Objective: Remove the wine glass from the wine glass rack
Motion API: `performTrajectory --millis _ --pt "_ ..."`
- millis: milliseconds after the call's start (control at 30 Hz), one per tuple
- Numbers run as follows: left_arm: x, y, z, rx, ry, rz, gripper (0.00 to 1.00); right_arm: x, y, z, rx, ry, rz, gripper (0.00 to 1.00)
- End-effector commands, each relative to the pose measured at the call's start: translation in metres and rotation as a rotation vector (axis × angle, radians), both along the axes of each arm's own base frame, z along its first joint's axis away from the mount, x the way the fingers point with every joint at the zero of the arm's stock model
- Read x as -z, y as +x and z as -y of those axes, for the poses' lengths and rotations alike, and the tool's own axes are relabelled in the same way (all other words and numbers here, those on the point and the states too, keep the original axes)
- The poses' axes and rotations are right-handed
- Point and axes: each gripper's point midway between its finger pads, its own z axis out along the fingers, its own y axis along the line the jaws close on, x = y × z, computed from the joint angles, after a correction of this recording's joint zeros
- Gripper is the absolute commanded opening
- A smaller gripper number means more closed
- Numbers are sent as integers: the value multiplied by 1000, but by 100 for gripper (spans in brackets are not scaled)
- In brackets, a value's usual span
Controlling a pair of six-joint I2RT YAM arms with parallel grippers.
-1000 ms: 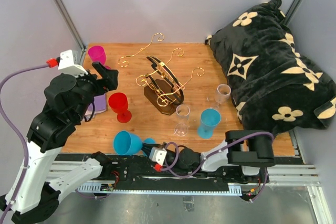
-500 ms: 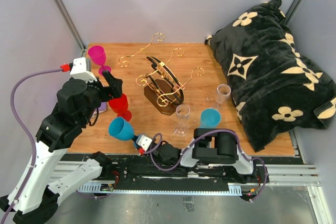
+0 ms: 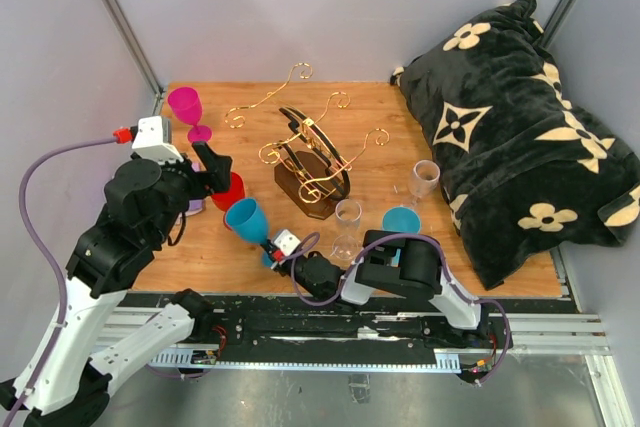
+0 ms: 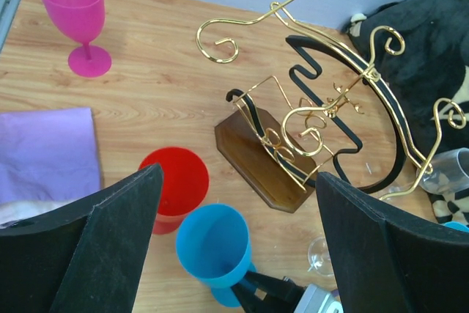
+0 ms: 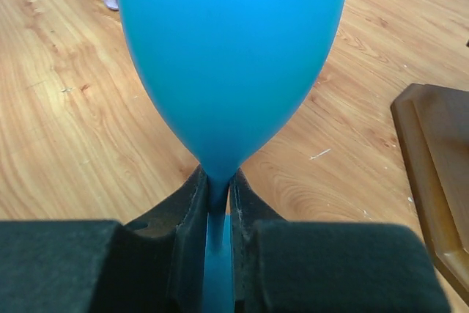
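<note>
— Since the near edge comes first, what do we record in front of the wine glass rack (image 3: pixel 310 172)?

— We find the right gripper (image 5: pixel 218 203) closed on the thin stem of the blue wine glass (image 5: pixel 231 56), its jaws nearly together with only the stem between them. That glass is off the rack, to its near left and clear of the gold wire arms, and it is held at a tilt. We cannot tell whether its foot touches the table (image 3: pixel 380 107).

— And to the near right of the rack?

— We note a second blue glass (image 3: pixel 400 219) and a clear glass (image 3: pixel 347 222) side by side, the clear one closer to the rack's wooden base.

— The left arm?

— We find the left gripper (image 4: pixel 238 174) left of the rack, jaws spread wide and holding nothing. A red glass (image 4: pixel 174 185) stands upright under that gripper. A purple cloth (image 4: pixel 44 152) lies further left of the rack.

— Further back?

— We log a second clear glass (image 3: pixel 425 179) right of the rack and a pink glass (image 3: pixel 185 107) upright to its far left. A black flower-patterned blanket (image 3: pixel 520 117) is heaped well to the right of the rack, overlapping the table's right edge.
</note>
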Motion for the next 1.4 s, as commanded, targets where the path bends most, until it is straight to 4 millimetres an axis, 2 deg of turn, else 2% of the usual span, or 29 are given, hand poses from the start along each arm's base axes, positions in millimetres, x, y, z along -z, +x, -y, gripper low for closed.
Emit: performTrajectory --millis 0,200,300,433,533,833,967,1200,1367 --pt "-4 2 2 8 -10 24 91 -12 5 5 6 104 -47 15" --pt "1 4 4 16 -9 22 91 -4 0 7 -50 85 -64 16" --pt "19 5 7 22 2 -17 90 1 -4 6 -70 72 -66 18" --pt "48 3 11 41 11 -73 90 2 -7 6 -90 63 -61 25" --pt "64 1 10 39 19 -100 90 3 -7 8 -91 54 -59 36" --pt "57 -2 7 36 22 -87 90 -5 -11 19 -94 38 -35 66" --pt "56 -3 5 30 25 -87 90 -15 -18 35 -63 16 3 71" --pt "54 -3 6 29 11 -85 90 -42 -50 61 -9 -32 114 76" --pt "51 -4 3 19 13 -86 90 -66 -90 86 24 -93 231 78"
